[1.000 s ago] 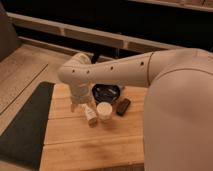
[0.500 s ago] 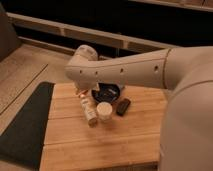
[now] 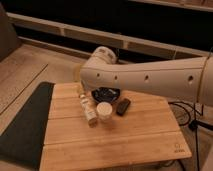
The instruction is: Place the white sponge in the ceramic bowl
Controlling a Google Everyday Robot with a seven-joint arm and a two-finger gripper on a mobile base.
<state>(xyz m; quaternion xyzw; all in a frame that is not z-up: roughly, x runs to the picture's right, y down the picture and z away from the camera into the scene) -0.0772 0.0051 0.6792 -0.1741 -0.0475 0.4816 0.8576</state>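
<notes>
The ceramic bowl point(image 3: 106, 94) is a dark, glossy round dish at the back middle of the wooden table, partly covered by my arm. Just to its right lies a small dark-looking rectangular block, the sponge point(image 3: 123, 106), flat on the wood with nothing touching it. My big cream arm crosses the view from the right and bends down left of the bowl. The gripper point(image 3: 82, 95) hangs there, mostly hidden behind the forearm, high above the table. It looks open and holds nothing.
A cream round cup point(image 3: 104, 110) stands directly in front of the bowl. A tall cream carton-like box point(image 3: 89, 111) lies tilted to the cup's left. The bamboo table point(image 3: 125, 145) has a dark mat point(image 3: 25, 130) on the floor to its left and cables at the right.
The arm's bend has shifted right and slightly up across the bowl. The sponge, cup, carton and bowl have stayed in place.
</notes>
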